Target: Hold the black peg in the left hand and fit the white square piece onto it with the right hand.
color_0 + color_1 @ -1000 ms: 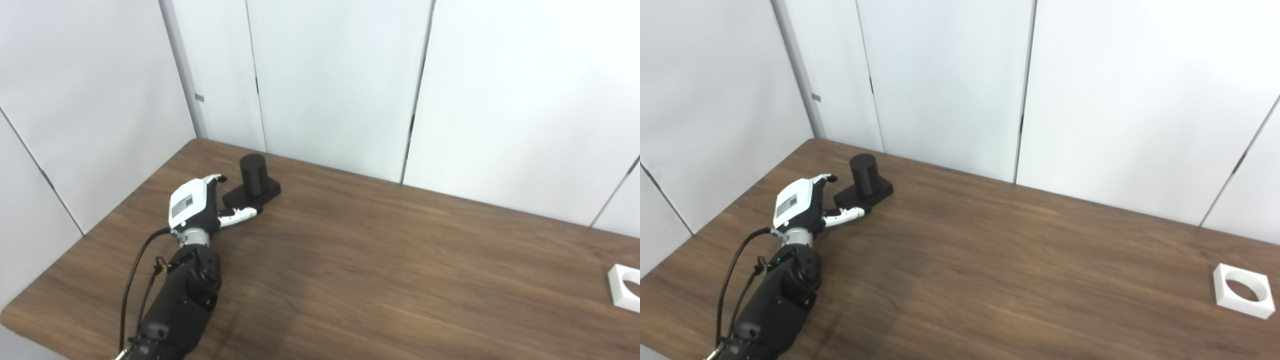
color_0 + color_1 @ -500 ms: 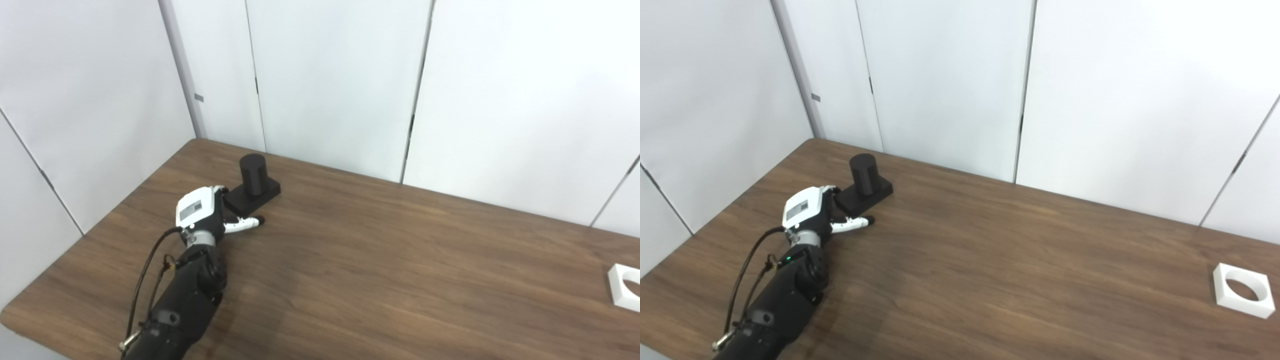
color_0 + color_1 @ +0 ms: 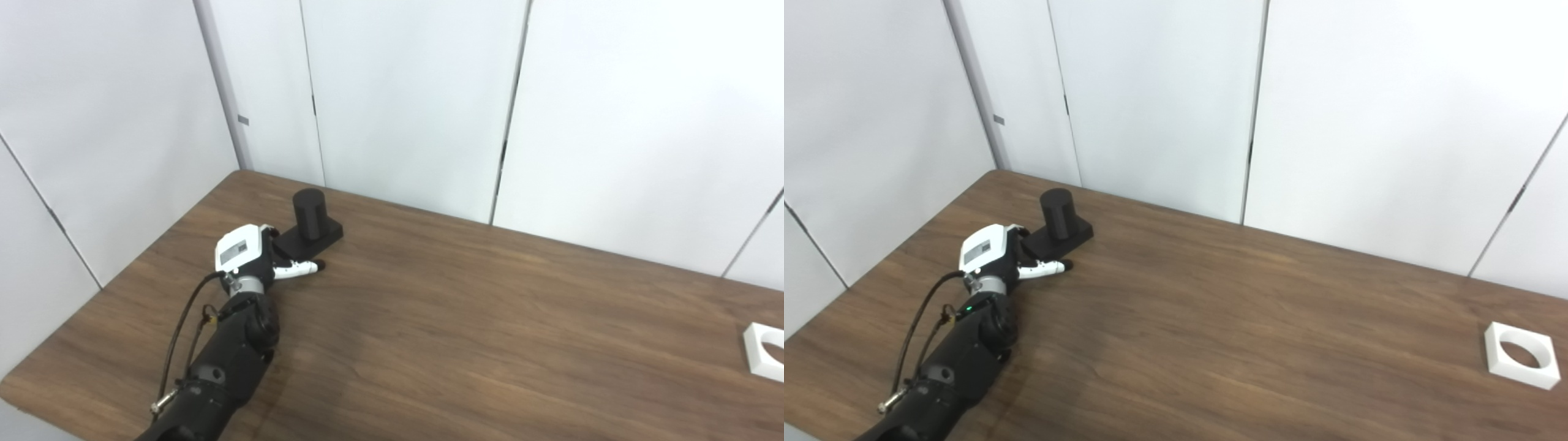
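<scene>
The black peg (image 3: 308, 212) is a short cylinder upright on a square black base (image 3: 318, 234), at the far left of the wooden table (image 3: 465, 318). My left hand (image 3: 248, 257) sits low at the near-left edge of the base, thumb (image 3: 298, 267) stretched along its front side, fingers hidden behind the white hand back. I cannot tell whether it grips the base. The white square piece (image 3: 1522, 354) with a round hole lies flat at the table's far right edge. My right hand is out of view.
White wall panels (image 3: 404, 98) stand close behind the table's back edge. The table's left edge runs just beside my left arm (image 3: 220, 367). A black cable (image 3: 180, 324) loops along the forearm.
My left hand has moved forward and dropped lower against the peg's base. Its fingers have come in toward the base. The peg and the white piece have not moved.
</scene>
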### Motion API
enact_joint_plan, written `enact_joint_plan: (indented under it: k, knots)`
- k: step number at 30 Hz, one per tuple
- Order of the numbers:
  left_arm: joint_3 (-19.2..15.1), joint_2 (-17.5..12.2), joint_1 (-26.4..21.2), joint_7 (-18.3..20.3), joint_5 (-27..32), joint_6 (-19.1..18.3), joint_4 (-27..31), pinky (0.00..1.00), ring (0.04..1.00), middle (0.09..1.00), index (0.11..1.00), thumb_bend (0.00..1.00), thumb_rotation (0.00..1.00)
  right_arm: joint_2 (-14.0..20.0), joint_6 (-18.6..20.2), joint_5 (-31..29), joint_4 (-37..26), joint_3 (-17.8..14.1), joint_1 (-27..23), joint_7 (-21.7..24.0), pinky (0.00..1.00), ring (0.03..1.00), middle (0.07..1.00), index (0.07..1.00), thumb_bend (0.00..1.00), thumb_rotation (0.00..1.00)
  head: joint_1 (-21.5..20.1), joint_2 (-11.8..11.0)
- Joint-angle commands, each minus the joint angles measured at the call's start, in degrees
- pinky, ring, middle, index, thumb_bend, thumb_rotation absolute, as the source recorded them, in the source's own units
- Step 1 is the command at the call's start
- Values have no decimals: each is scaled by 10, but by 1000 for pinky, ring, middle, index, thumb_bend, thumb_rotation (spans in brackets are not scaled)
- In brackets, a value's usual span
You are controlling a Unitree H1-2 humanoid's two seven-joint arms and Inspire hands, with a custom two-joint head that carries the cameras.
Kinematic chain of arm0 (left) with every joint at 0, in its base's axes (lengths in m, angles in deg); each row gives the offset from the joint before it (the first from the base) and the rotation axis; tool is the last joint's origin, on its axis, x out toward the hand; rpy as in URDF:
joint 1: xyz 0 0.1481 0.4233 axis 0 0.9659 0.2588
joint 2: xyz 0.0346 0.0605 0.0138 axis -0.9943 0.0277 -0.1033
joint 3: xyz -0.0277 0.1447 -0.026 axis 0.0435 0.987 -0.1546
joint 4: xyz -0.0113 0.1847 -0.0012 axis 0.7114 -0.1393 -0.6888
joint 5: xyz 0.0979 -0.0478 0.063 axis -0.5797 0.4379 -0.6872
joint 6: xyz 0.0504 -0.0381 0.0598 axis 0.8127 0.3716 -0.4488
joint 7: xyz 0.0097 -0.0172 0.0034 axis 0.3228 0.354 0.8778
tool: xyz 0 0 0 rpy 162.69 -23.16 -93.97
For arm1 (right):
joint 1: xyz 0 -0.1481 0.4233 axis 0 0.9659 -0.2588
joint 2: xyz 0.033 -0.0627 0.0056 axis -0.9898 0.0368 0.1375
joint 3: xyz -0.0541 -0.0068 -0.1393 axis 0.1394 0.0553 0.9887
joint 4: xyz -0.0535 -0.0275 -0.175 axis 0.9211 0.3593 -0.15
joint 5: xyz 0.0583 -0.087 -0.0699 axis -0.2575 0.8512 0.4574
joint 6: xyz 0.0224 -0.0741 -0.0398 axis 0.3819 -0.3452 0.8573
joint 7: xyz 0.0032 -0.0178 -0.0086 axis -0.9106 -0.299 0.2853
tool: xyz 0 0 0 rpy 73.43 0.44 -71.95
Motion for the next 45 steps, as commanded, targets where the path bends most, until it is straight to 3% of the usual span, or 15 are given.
enact_joint_plan:
  k: [1, 6, 12, 15, 16, 18, 23, 25, 28, 34, 38, 43, 45]
  knots:
    - [1, -21, -34, -19, -3, 9, -6, 1000, 928, 873, 778, 996, 501, -8, -3, 1, -15, 2, 3, -3, 996, 914, 867, 897, 615, 1000, 0, 1]
    - [4, -21, -40, -21, 7, 18, -12, 1000, 933, 873, 779, 985, 491, -8, -4, 7, -16, 2, 4, -5, 949, 897, 856, 890, 613, 1000, 0, 2]
    - [1, -16, -48, -46, 18, 41, -28, 1000, 891, 813, 661, 934, 411, -8, -7, 10, -14, 3, 4, -7, 954, 903, 859, 890, 624, 1000, -1, 3]
    - [-10, -12, -46, -73, 37, 79, -34, 1000, 864, 774, 560, 846, 293, -9, -7, 4, -14, 4, 4, -7, 952, 902, 858, 886, 617, 1000, -2, 3]
    - [-14, -10, -44, -85, 44, 93, -36, 1000, 856, 761, 524, 688, 189, -9, -6, 5, -14, 4, 3, -8, 942, 899, 858, 886, 625, 1000, -2, 3]
    - [-18, -9, -43, -105, 52, 115, -42, 1000, 834, 731, 492, 557, 94, -9, -8, 8, -13, 5, 3, -8, 948, 898, 859, 888, 621, 1000, -2, 3]
    - [-22, -8, -39, -115, 63, 133, -42, 981, 824, 691, 480, 522, 51, -7, -17, 11, -7, 6, 2, -8, 937, 899, 862, 894, 604, 1000, -3, 3]
    - [-26, -7, -35, -110, 68, 133, -33, 962, 831, 691, 480, 521, 49, -8, -14, 9, -8, 5, 1, -9, 921, 894, 860, 894, 614, 1000, -3, 3]
    - [-25, -7, -30, -100, 76, 131, -22, 813, 841, 702, 481, 521, 48, -8, -13, 7, -7, 7, -1, -10, 914, 892, 859, 894, 624, 1000, -9, 5]
    - [-18, -9, -2, -77, 79, 139, 27, 769, 831, 714, 481, 521, 47, -15, -14, 16, -12, 15, 0, -16, 891, 890, 854, 883, 628, 1000, -34, 13]
    - [-1, -18, 40, -25, 73, 131, 120, 790, 836, 737, 483, 520, 48, -18, -6, 34, -25, 24, 3, -22, 871, 892, 863, 891, 617, 1000, -50, 21]
    - [0, -15, 97, 50, 79, 106, 257, 742, 823, 746, 484, 519, 50, -21, 6, 53, -46, 36, 8, -33, 846, 884, 874, 902, 590, 1000, -65, 36]
    - [2, -11, 118, 73, 73, 96, 307, 738, 810, 739, 484, 520, 51, -17, -4, 39, -46, 39, 8, -28, 890, 913, 898, 924, 594, 1000, -70, 41]
